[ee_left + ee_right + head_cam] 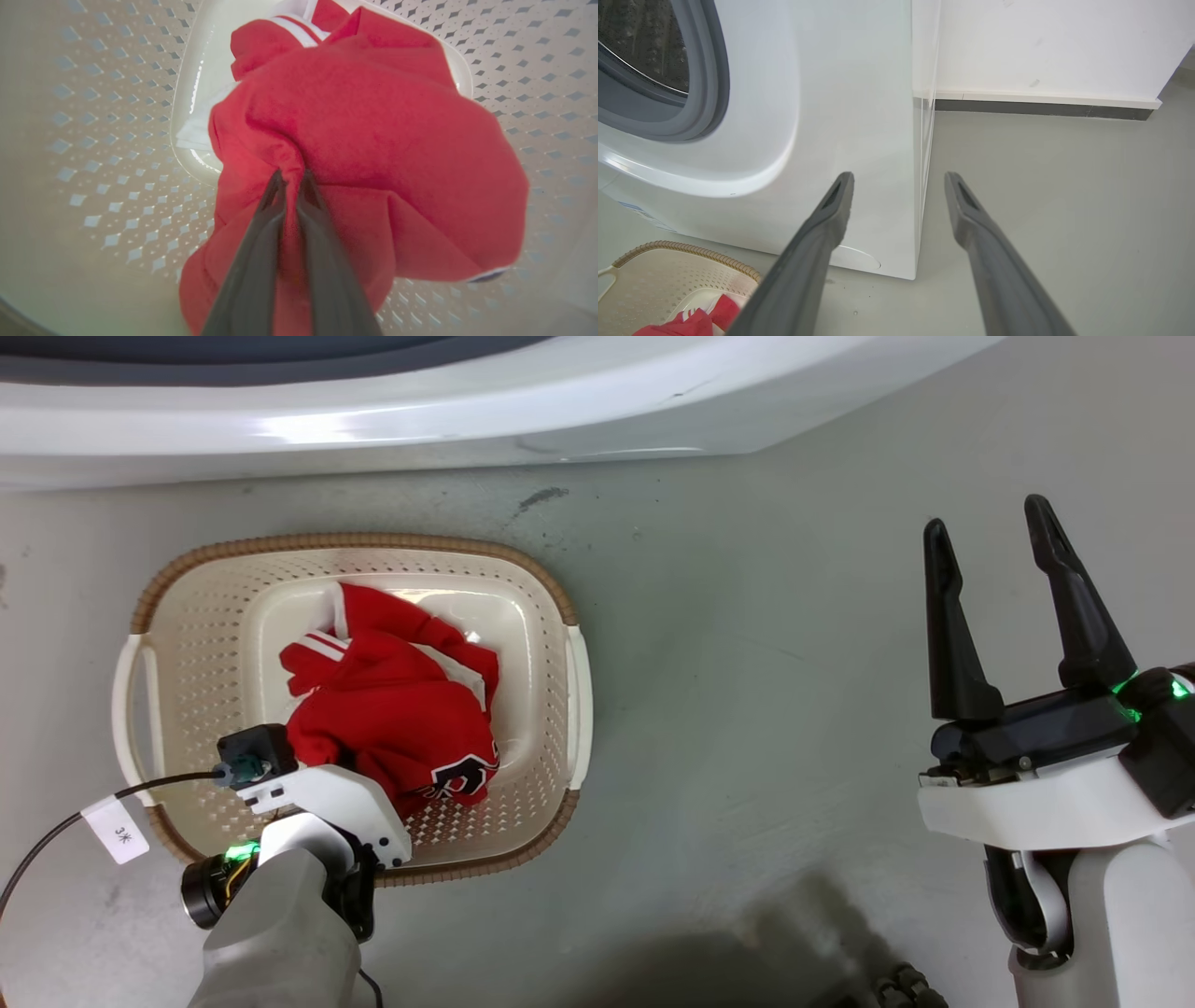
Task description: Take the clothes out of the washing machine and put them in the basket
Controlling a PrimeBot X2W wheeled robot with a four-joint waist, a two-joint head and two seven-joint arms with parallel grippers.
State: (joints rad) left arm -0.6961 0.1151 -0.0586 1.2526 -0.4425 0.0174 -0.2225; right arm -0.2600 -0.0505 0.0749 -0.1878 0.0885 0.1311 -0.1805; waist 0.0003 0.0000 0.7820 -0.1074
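Note:
The red clothes [392, 709] with white stripe trim and a black-and-white print lie bunched in the cream basket [187, 616] on the floor before the white washing machine [467, 420]. My left arm reaches down into the basket from its near left corner. In the left wrist view my left gripper [292, 179] is shut on a fold of the red clothes [373, 130] above the basket's perforated wall [103, 140]. My right gripper [994, 537] hangs open over bare floor at the right. In the right wrist view my right gripper [899, 184] faces the washing machine [850, 93] and its grey door ring [705, 84].
Grey floor [747, 663] lies between the basket and my right arm. A white wall with a dark skirting strip [1041, 109] stands to the right of the machine. A cable with a white tag [117, 831] trails from my left wrist.

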